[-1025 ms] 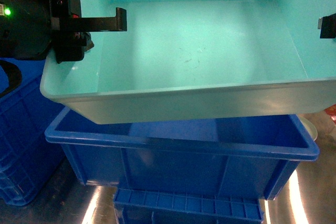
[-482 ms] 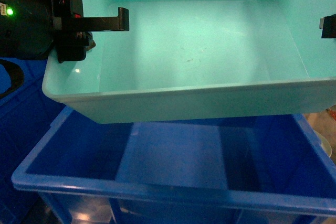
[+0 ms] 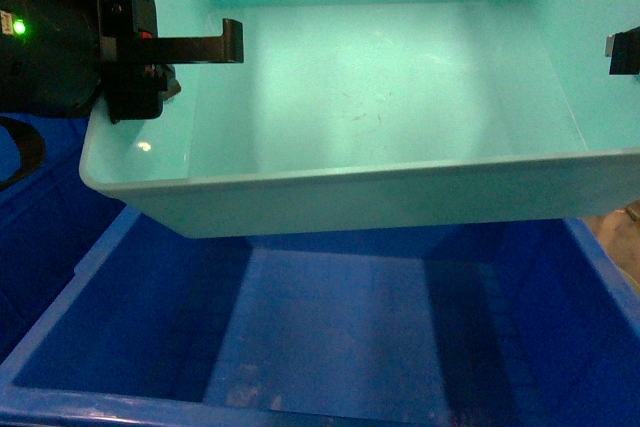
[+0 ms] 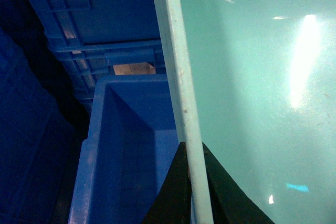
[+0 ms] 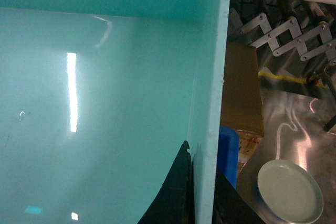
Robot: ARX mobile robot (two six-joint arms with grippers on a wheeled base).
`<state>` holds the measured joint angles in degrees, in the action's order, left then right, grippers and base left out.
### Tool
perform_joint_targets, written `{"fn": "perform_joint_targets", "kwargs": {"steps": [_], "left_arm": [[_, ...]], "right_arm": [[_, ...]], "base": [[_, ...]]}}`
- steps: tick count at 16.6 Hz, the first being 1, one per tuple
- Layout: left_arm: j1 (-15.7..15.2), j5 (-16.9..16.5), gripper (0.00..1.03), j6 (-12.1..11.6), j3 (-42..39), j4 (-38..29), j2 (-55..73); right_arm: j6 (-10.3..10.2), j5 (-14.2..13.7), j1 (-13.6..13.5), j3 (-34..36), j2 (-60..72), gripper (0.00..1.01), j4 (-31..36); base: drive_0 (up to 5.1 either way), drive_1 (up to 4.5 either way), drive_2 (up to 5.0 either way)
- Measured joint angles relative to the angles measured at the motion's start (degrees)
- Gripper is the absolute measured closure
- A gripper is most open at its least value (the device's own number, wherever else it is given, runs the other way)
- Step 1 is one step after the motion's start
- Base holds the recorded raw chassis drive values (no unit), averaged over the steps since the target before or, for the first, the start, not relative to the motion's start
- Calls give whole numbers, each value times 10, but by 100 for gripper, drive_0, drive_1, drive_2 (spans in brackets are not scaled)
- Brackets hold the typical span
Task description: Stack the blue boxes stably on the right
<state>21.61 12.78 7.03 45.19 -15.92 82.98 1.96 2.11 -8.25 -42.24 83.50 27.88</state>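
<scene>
A pale turquoise blue box (image 3: 380,97) hangs in the air, held level by both arms. My left gripper (image 3: 215,45) is shut on its left wall, with one finger inside the tub. In the left wrist view the black fingers (image 4: 195,182) pinch the wall's rim (image 4: 178,77). My right gripper (image 3: 622,53) shows only a fingertip at the frame's right edge. In the right wrist view it (image 5: 202,192) is shut on the right wall of the blue box (image 5: 105,103). Directly below is an open dark blue crate (image 3: 330,347).
Dark blue ribbed crates (image 4: 105,19) are stacked to the left, behind the lower crate (image 4: 126,150). On the right, a pale green plate (image 5: 290,190) lies on the shiny metal tabletop, with a brown cardboard box (image 5: 241,87) and a metal scissor frame (image 5: 278,30) beyond.
The dark blue crate under the tub has grown much larger in the head view and now fills the bottom of it. Both grippers keep their hold on the tub.
</scene>
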Motion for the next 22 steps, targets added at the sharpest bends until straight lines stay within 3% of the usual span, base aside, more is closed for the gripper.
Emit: {"fn": "perform_joint_targets", "kwargs": {"steps": [4, 6, 11, 13, 22], "left_arm": [[-2, -1, 101, -2, 1, 2, 7], [-13, -24, 101, -5, 25, 21, 46], [-40, -80, 101, -21, 75, 67, 141], [-45, -82, 101, -40, 95, 68, 161], [-42, -67, 101, -44, 70, 60, 221]], "right_arm": [[2, 0, 0, 0, 6, 99, 1], [0, 3, 4, -9, 45, 99, -6], [-45, 3, 7, -14, 126, 99, -31], [-52, -4, 3, -17, 137, 99, -23], [-54, -4, -8, -9, 193, 99, -26]], "base": [[0, 0, 0], [0, 0, 0], [0, 0, 0], [0, 0, 0], [0, 0, 0]]}}
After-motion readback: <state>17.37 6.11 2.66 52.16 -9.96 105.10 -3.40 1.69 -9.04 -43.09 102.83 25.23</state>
